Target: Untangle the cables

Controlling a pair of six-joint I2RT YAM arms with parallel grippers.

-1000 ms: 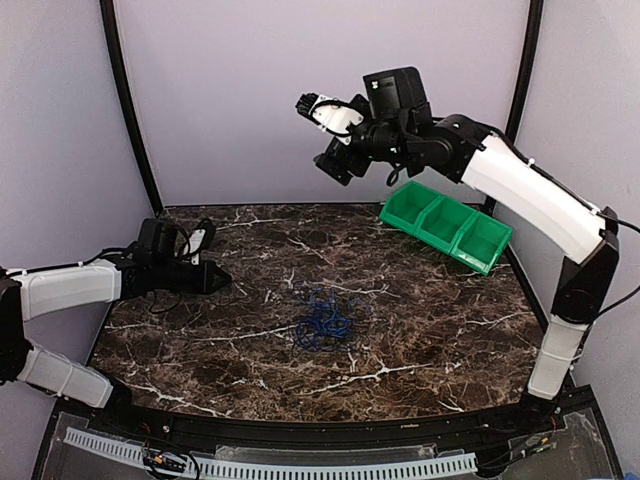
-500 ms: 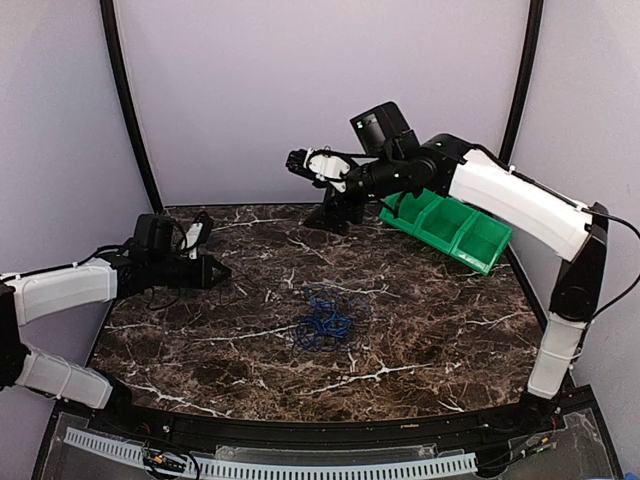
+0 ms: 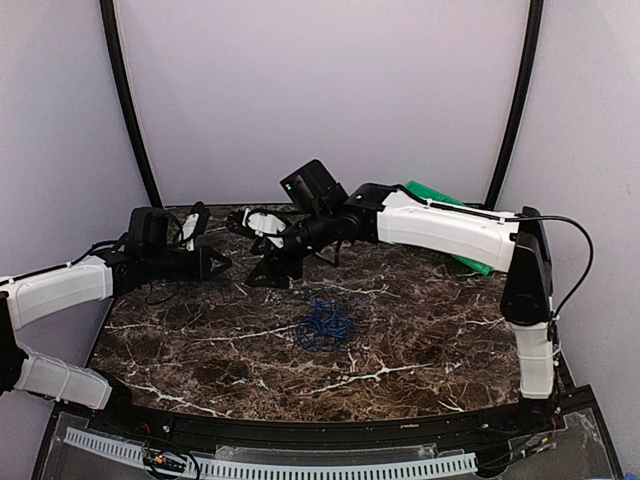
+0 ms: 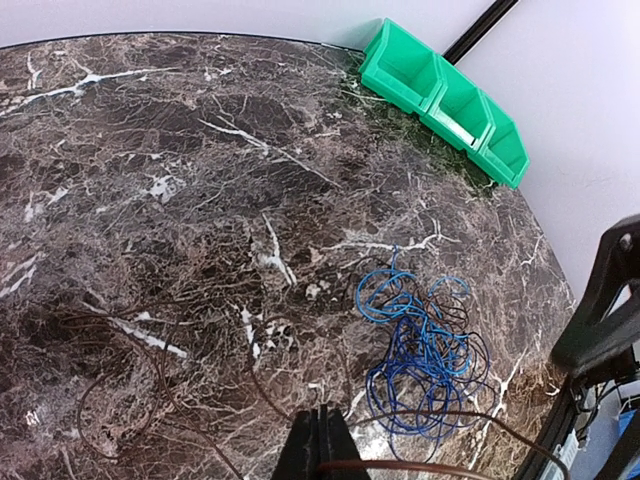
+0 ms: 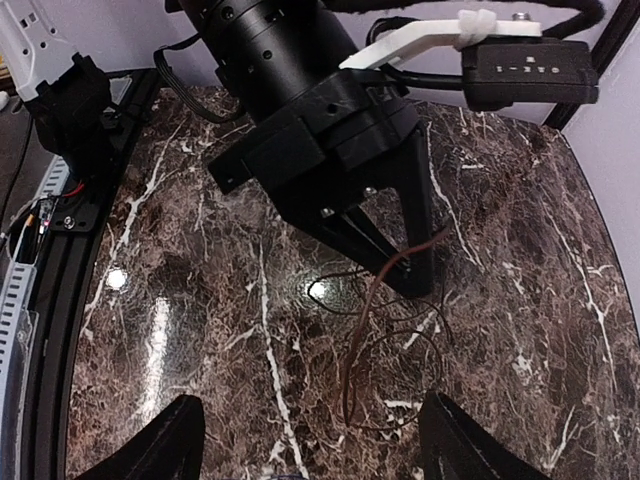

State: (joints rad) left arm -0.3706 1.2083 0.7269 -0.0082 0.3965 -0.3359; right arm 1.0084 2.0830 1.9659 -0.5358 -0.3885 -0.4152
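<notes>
The cables [image 3: 325, 320] lie as a mostly bright blue clump on the marble table, and show in the left wrist view [image 4: 425, 350]. One thin dark brown wire [image 5: 368, 325] is apart from the clump. My left gripper [image 3: 215, 266] is shut on this wire; its closed tips show in the left wrist view [image 4: 322, 430] and in the right wrist view [image 5: 405, 272]. The wire hangs from them in loops onto the table. My right gripper [image 3: 252, 250] is wide open and empty, just right of the left gripper and facing it [image 5: 305, 445].
A green three-compartment bin [image 4: 445, 95] stands at the back right, partly hidden behind the right arm in the top view [image 3: 440, 195]. Black frame posts rise at the back corners. The table's front rail [image 5: 40, 250] shows at the left of the right wrist view.
My right arm has swung down and left from high at the back to just beside the left gripper. The left gripper has barely moved and stays shut.
</notes>
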